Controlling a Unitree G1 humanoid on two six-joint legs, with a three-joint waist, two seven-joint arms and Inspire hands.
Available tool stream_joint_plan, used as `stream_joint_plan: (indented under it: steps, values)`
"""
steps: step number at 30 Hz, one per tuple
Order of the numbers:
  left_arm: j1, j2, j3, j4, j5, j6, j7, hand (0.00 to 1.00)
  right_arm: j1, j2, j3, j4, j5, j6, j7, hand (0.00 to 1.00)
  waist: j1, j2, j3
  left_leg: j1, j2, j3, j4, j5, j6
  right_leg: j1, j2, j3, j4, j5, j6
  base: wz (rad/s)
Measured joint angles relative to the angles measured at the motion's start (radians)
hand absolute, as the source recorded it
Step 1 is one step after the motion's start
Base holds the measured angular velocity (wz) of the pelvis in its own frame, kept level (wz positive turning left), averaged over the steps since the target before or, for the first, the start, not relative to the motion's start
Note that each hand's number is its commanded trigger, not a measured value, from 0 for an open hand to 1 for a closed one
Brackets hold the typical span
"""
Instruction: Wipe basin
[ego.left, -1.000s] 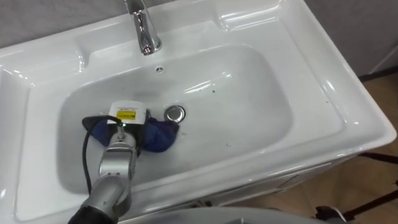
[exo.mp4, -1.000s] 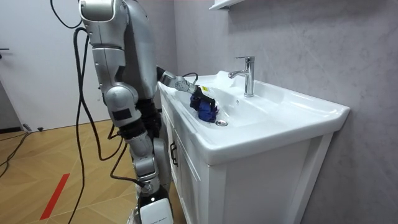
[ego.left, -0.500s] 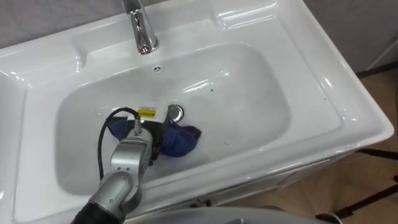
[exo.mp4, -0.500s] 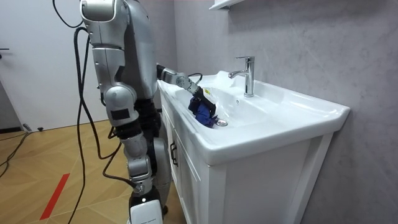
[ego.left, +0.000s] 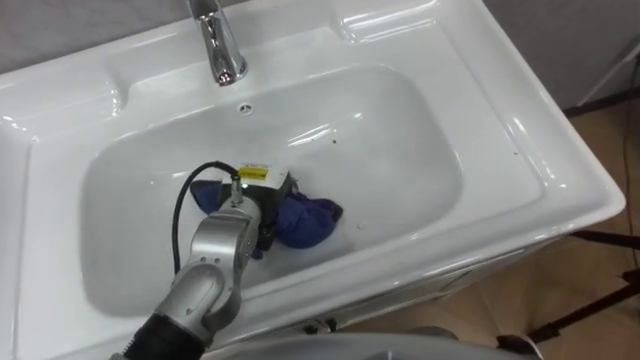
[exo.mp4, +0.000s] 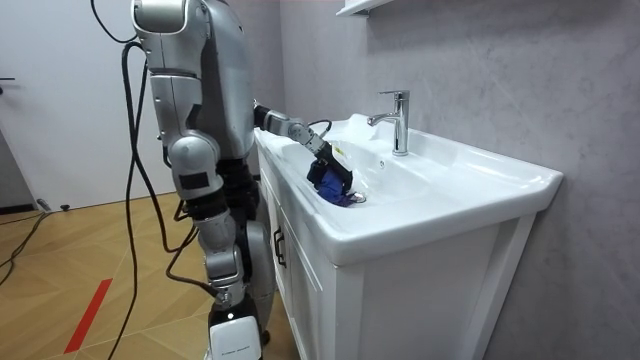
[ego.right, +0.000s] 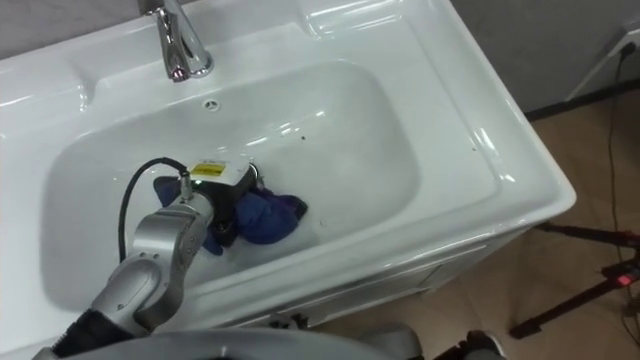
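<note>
The robot stands right up against a white cupboard (exo.mp4: 400, 300) with a shiny white basin (ego.left: 520, 130) on top. It reaches its left arm down into the bowl. The left hand (ego.left: 252, 198) rests on the bottom of the bowl, near the middle, with its back facing up. A crumpled dark blue cloth (ego.left: 312, 222) lies on the bottom of the bowl, right under the hand. Most of the cloth sticks out on the hand's right side, and a small bit peeks out on the left. The fingers are tucked down into the cloth and hidden by the hand, so I cannot tell if they are curled round it or just pressing flat. A shiny silver tap (ego.left: 215, 45) stands at the back of the basin, well away from the hand.
</note>
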Motion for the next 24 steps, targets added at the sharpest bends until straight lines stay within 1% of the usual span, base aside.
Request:
stream_joint_plan:
  steps: [4, 10, 13, 15, 19, 22, 24]
  values:
    - [-0.005, -0.004, -0.005, 0.002, -0.014, -0.002, 0.014, 1.0, 0.001, 0.001, 0.0, 0.002, 0.003, 0.001, -0.005, 0.0, -0.002, -0.001, 0.0007, 0.0, 0.0, 0.0, 0.0, 0.0, 0.0, -0.001, 0.0, 0.005, 0.0, 0.0, 0.0, 0.0]
    - [-0.005, -0.004, -0.014, 0.018, -0.049, -0.003, 0.068, 1.0, 0.007, 0.006, 0.0, -0.001, 0.004, 0.009, -0.027, 0.0, -0.01, -0.001, 0.0001, -0.001, 0.0, 0.001, 0.0, 0.0, 0.0, -0.001, 0.001, 0.006, 0.001, 0.0, 0.0, 0.0]
    - [-0.006, -0.008, -0.013, 0.039, -0.052, -0.004, 0.102, 1.0, 0.014, 0.009, -0.002, -0.001, 0.002, 0.009, -0.042, 0.0, -0.018, -0.001, -0.0003, 0.002, 0.0, 0.001, 0.0, 0.0, 0.0, 0.0, 0.002, 0.015, 0.002, 0.0, 0.0, -0.03]
    - [-0.007, -0.009, -0.013, 0.053, -0.06, -0.004, 0.127, 1.0, 0.019, 0.011, -0.002, -0.001, -0.001, 0.009, -0.045, 0.0, -0.027, -0.002, -0.0013, 0.004, 0.001, 0.008, 0.001, 0.0, 0.0, 0.0, 0.002, 0.018, 0.003, 0.001, 0.0, -0.06]
    - [-0.017, -0.025, -0.011, 0.104, -0.087, -0.004, 0.179, 1.0, 0.047, 0.014, -0.002, -0.006, -0.006, 0.011, -0.045, 0.0, -0.03, -0.005, -0.0032, 0.021, 0.004, 0.027, 0.0, 0.0, 0.0, 0.001, 0.003, 0.037, 0.016, 0.001, 0.0, -0.12]
    - [-0.049, -0.03, -0.011, 0.145, -0.137, -0.002, 0.208, 1.0, 0.07, 0.016, 0.0, -0.024, -0.008, 0.035, -0.043, 0.0, -0.032, -0.005, -0.004, 0.018, 0.004, 0.04, 0.002, 0.0, 0.0, -0.005, 0.003, 0.051, 0.019, 0.002, 0.001, -0.08]
    - [-0.062, -0.038, -0.012, 0.171, -0.149, -0.001, 0.226, 1.0, 0.076, 0.018, 0.0, -0.028, -0.008, 0.051, -0.043, 0.0, -0.045, -0.005, -0.0055, 0.019, 0.004, 0.043, 0.003, 0.001, 0.002, -0.004, 0.003, 0.055, 0.019, 0.003, 0.002, -0.03]
